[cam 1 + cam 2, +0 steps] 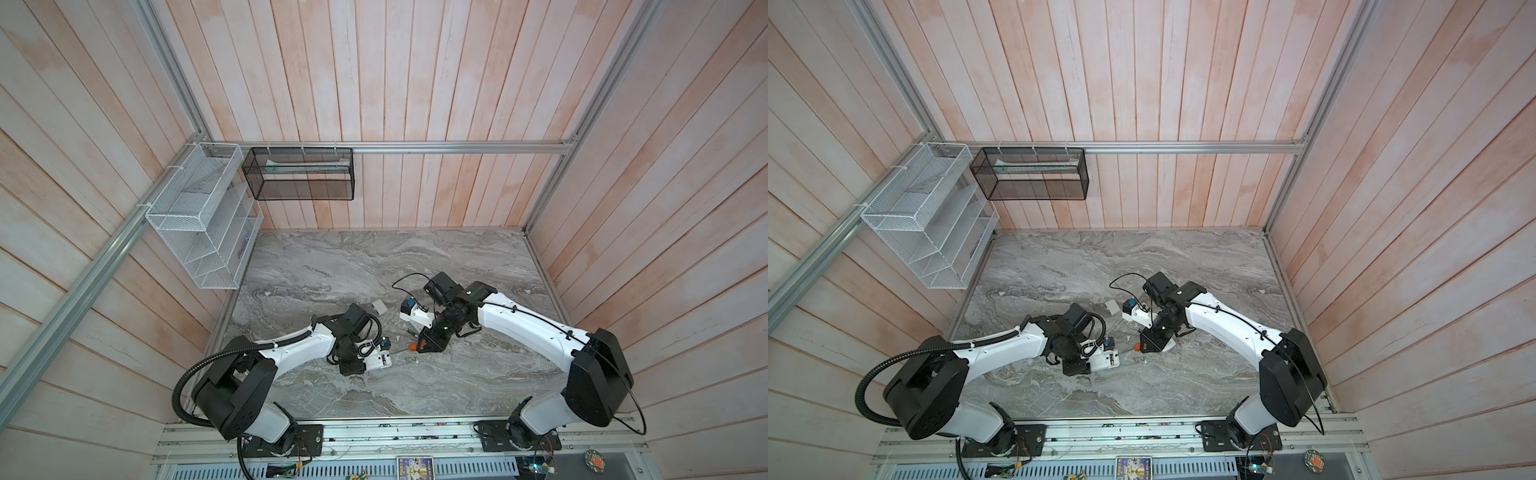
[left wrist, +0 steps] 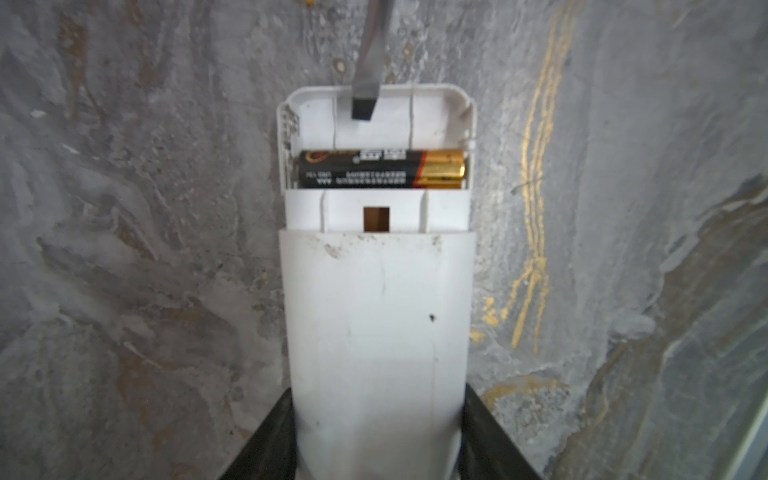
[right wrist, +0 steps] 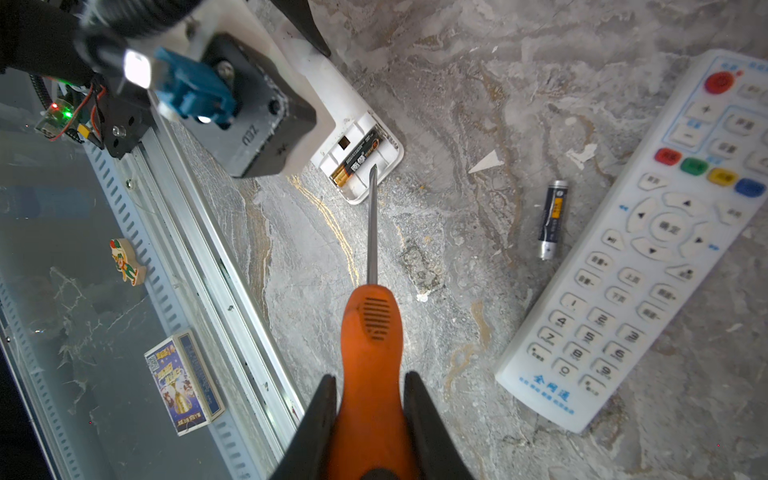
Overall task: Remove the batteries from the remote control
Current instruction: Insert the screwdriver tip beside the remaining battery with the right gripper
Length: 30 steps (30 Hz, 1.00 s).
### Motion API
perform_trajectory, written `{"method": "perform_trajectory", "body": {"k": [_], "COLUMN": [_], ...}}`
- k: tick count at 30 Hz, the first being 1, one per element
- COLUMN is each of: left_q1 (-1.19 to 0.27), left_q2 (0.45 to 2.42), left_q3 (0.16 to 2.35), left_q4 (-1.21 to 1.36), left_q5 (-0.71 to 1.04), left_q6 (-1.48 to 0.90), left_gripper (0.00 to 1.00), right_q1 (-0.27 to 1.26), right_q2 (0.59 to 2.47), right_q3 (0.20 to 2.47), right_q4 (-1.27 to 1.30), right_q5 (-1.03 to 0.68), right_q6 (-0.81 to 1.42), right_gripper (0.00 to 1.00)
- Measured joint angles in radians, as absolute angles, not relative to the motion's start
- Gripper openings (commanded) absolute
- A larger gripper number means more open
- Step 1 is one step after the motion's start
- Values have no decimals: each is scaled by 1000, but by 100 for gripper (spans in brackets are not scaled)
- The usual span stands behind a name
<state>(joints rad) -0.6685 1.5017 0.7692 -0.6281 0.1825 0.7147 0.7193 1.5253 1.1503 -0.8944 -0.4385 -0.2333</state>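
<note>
My left gripper (image 2: 378, 432) is shut on a white remote control (image 2: 378, 311) lying back up, its battery compartment uncovered. One black-and-gold battery (image 2: 380, 169) lies crosswise in the inner slot; the outer slot holds none. My right gripper (image 3: 371, 386) is shut on the orange handle of a screwdriver (image 3: 372, 332), whose blade tip (image 2: 365, 104) sits in that outer slot, just short of the battery (image 3: 355, 160). Another battery (image 3: 550, 220) lies loose on the marble. In both top views the left gripper (image 1: 365, 363) (image 1: 1096, 363) and the right gripper (image 1: 424, 345) (image 1: 1144, 347) face each other mid-table.
A second white remote (image 3: 648, 249) lies buttons up beside the loose battery. A small white cover (image 1: 380, 307) rests behind the left arm. Past the table's front rail lie a printed box (image 3: 183, 382) and a small figure (image 3: 126, 262). Wire baskets (image 1: 199, 216) (image 1: 299, 174) hang on the walls.
</note>
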Motion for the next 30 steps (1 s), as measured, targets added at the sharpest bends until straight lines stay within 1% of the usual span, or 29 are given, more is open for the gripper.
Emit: {"method": "perform_trajectory", "body": {"k": [9, 19, 25, 30], "left_q1": [-668, -657, -654, -655], "left_q2": [1499, 1480, 1479, 1479], "left_q3": [769, 754, 752, 751], "left_q4": [-629, -640, -639, -634], "left_q5": [178, 159, 158, 160], "left_q6": [730, 745, 749, 749], "left_gripper": [36, 36, 36, 35], "right_q1": [699, 608, 607, 629], "right_q2": [1541, 1624, 1621, 1581], "right_q3": [1122, 1110, 1109, 1097], "right_q4": [-864, -856, -854, -838], "right_q5": [-477, -624, -622, -583], "right_q6": [-284, -369, -373, -366], "right_gripper": [0, 0, 0, 0]}}
